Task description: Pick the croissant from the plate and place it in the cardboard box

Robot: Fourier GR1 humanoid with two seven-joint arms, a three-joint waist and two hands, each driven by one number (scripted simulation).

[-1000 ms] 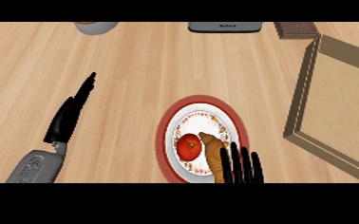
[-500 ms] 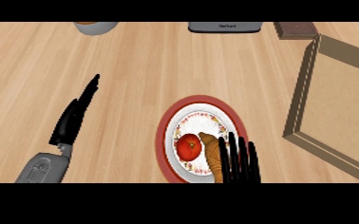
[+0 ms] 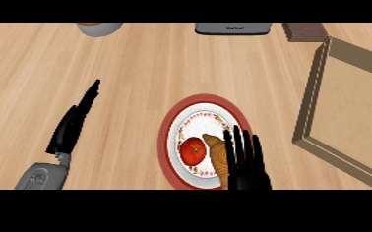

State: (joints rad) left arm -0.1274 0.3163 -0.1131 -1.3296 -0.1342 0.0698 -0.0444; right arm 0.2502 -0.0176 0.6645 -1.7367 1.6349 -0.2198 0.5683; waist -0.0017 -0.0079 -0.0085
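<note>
A red-rimmed white plate (image 3: 176, 124) lies near the counter's front edge. On it sit a brown croissant (image 3: 216, 153) and, to its left, a red tomato (image 3: 193, 151). My right hand (image 3: 247, 167) hovers over the croissant's right side with straight fingers pointing away from me, hiding part of it. The cardboard box (image 3: 320, 101) stands at the right edge, only partly in view. My left hand (image 3: 73, 123) rests at the left with straight fingers, holding nothing.
A grey appliance (image 3: 234, 28) stands at the back middle, a bowl (image 3: 99, 28) at the back left, and a dark brown block (image 3: 305, 31) at the back right. Bare wood lies between the plate and the box.
My right hand has slid forward over the plate, covering more of the croissant. My left hand has stayed roughly in place.
</note>
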